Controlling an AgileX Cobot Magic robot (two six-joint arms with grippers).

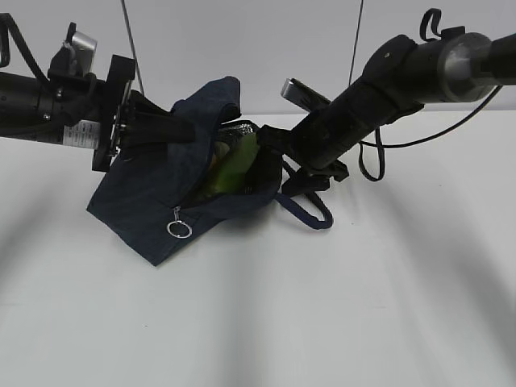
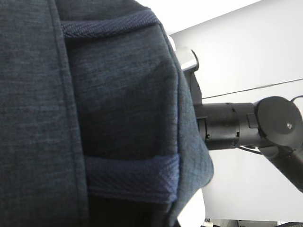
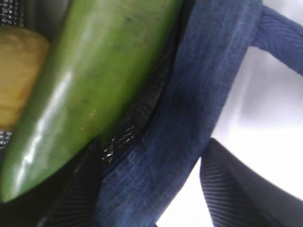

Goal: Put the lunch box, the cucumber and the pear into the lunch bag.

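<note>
The lunch bag (image 1: 153,197) lies on its side on the white table (image 1: 339,306), its mouth gaping toward the right and its metal ring pull (image 1: 179,229) hanging at the front edge of the opening. Inside the mouth the cucumber (image 1: 234,165) rests at a slant against the foil lining, and the right wrist view shows the pear (image 3: 19,75) touching it on the left, deeper in the bag. The lunch box cannot be made out. The left arm reaches in from the left, and its claw (image 1: 181,129) meets the raised top flap of the bag; fabric fills the left wrist view, and the claw is shut, pinching the flap. The right arm comes down from the upper right to the bag's right rim, just above the strap handle (image 1: 310,211); its claw (image 1: 270,149) is at the opening, wide open and closing.
</note>
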